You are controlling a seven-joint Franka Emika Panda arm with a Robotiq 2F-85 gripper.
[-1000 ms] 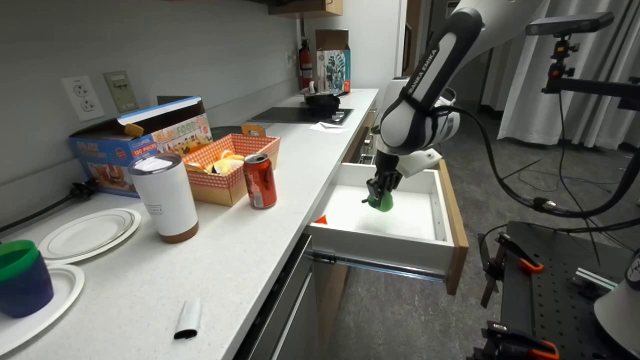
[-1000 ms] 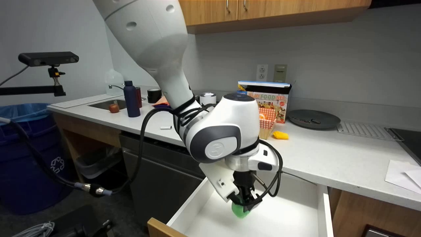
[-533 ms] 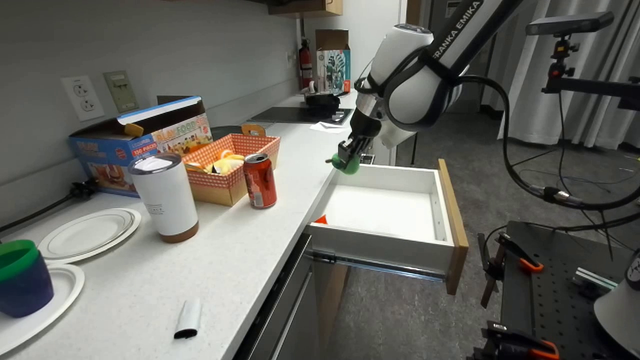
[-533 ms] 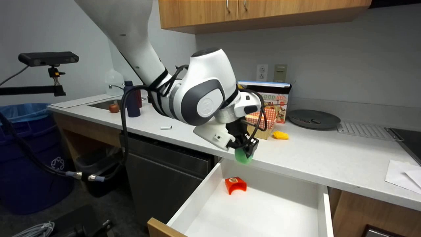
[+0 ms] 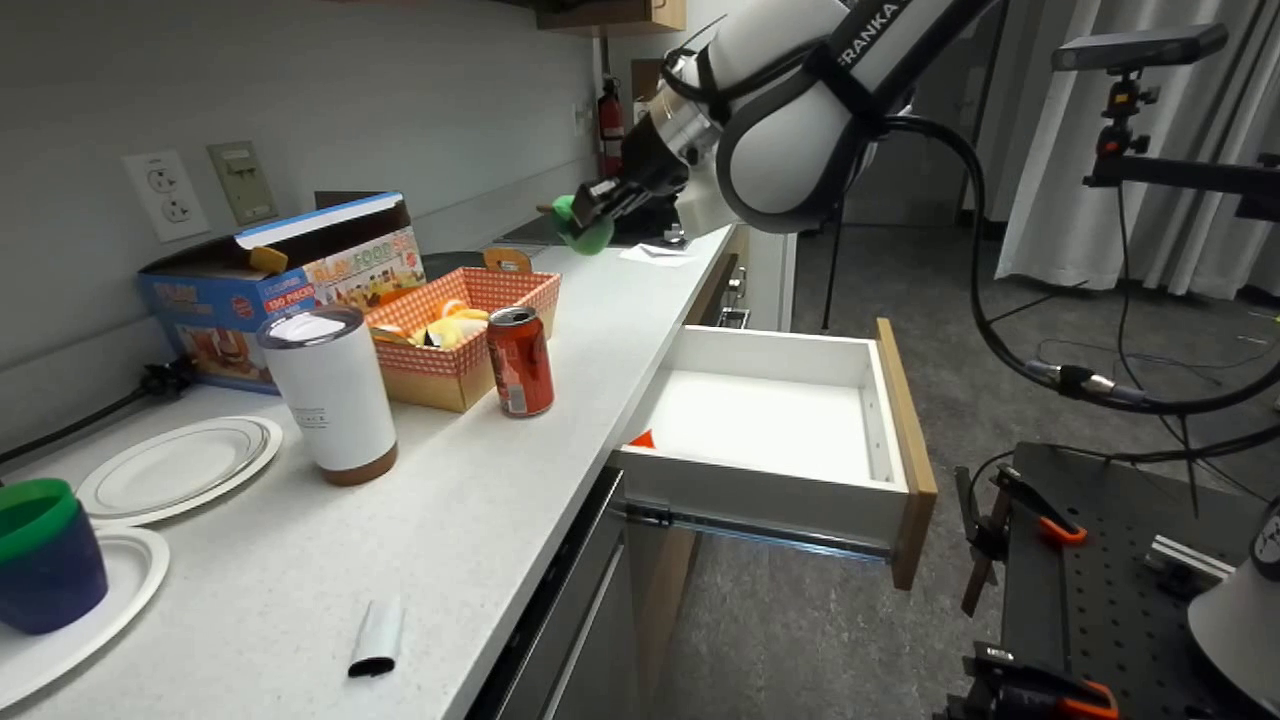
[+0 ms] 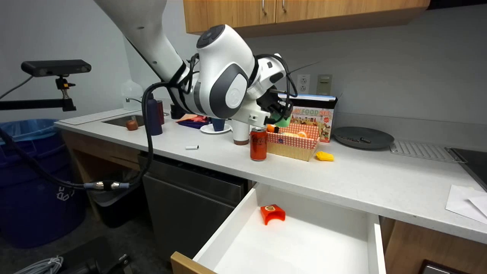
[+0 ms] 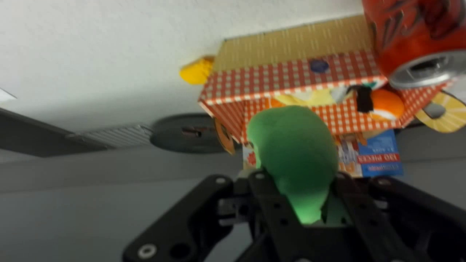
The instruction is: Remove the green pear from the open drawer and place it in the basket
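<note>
My gripper (image 5: 598, 203) is shut on the green pear (image 5: 583, 232) and holds it in the air above the counter. The pear also shows in an exterior view (image 6: 282, 122), partly hidden by the wrist, and between the fingers in the wrist view (image 7: 295, 145). The basket (image 5: 545, 287), with red-checked lining and yellow and orange play food inside, stands on the counter. It shows beyond the pear in the wrist view (image 7: 295, 78) and below the gripper in an exterior view (image 6: 293, 151). The open drawer (image 5: 770, 415) shows its white inside.
A red can (image 5: 520, 362) stands close beside the basket, with a white tumbler (image 5: 328, 400) further along. A blue play-food box (image 5: 225, 300) is behind the basket. A red piece (image 6: 272, 214) lies in the drawer. A yellow item (image 6: 324, 156) lies beside the basket.
My gripper has lifted the pear up out of the drawer, past the counter edge, and over the counter towards the basket. The drawer and the basket have stayed in place.
</note>
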